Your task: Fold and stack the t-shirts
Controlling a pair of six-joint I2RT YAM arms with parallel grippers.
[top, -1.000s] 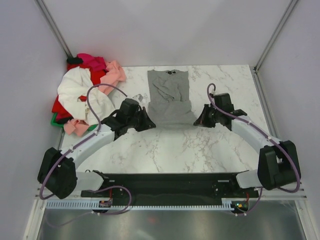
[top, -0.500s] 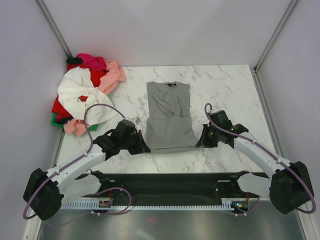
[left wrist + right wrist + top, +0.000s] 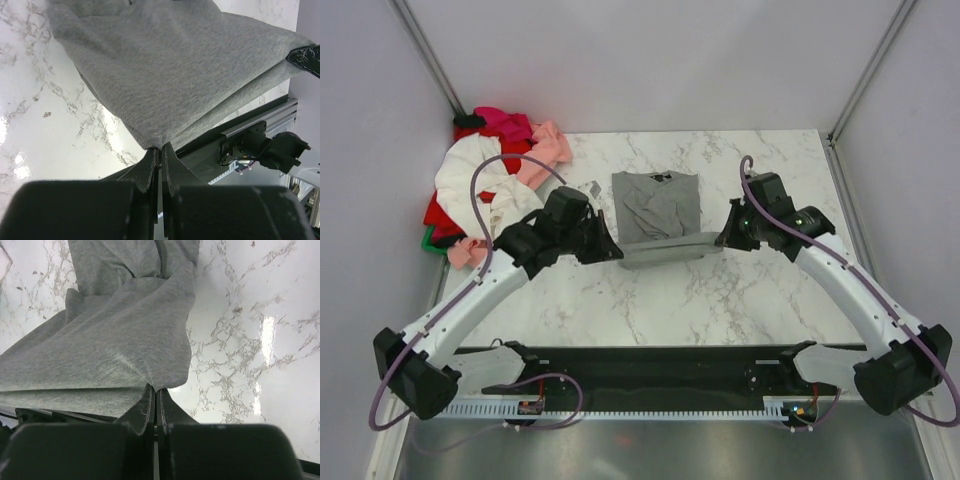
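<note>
Gripping grey t-shirt (image 3: 658,200) hem corners, left jaws and right jaws closed tight, raised hem hiding cloth beneath

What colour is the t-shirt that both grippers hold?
The t-shirt is plain grey, clearest in the left wrist view.

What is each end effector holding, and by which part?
Both hold the grey t-shirt: the left end effector pinches its near left hem corner, the right end effector its near right hem corner.

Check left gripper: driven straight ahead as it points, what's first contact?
The grey t-shirt, whose corner the left gripper pinches. Beyond that lifted fold, probably the right gripper; depth unclear.
</note>
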